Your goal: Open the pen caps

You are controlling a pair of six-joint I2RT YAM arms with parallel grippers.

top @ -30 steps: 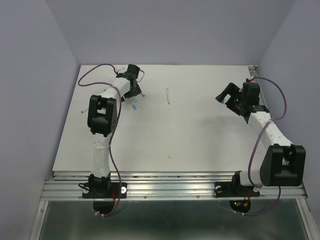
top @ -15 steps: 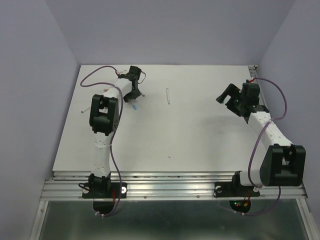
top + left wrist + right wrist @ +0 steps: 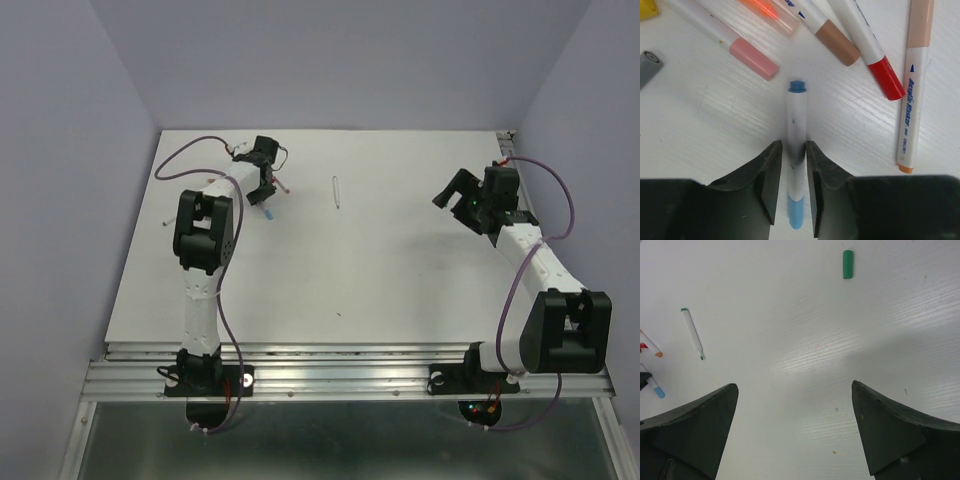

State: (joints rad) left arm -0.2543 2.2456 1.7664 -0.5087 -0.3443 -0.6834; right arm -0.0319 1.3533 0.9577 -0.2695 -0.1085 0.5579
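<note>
In the left wrist view a white pen [image 3: 796, 125] lies on the table, its light blue cap [image 3: 796, 212] toward the camera. My left gripper [image 3: 794, 145] is closing on that pen's white body, just ahead of the cap. Beyond it lie more capped pens, with a pink cap [image 3: 754, 58], a brown cap [image 3: 839, 46] and a red cap [image 3: 886, 77]. My right gripper [image 3: 795, 430] hangs wide open above bare table, holding nothing. A loose green cap [image 3: 848, 264] and an uncapped green pen [image 3: 692, 332] lie ahead of it.
A peach-capped pen [image 3: 914, 85] lies to the right of the pile, and a grey pen end [image 3: 647, 67] to the left. From above, the left gripper [image 3: 266, 190] is in the back left part of the white table [image 3: 400, 270]. The purple walls stand close.
The left gripper's jaws are closing in from wide open onto the pen with the light blue cap, and its wrist has shifted slightly. The right arm has not moved.
</note>
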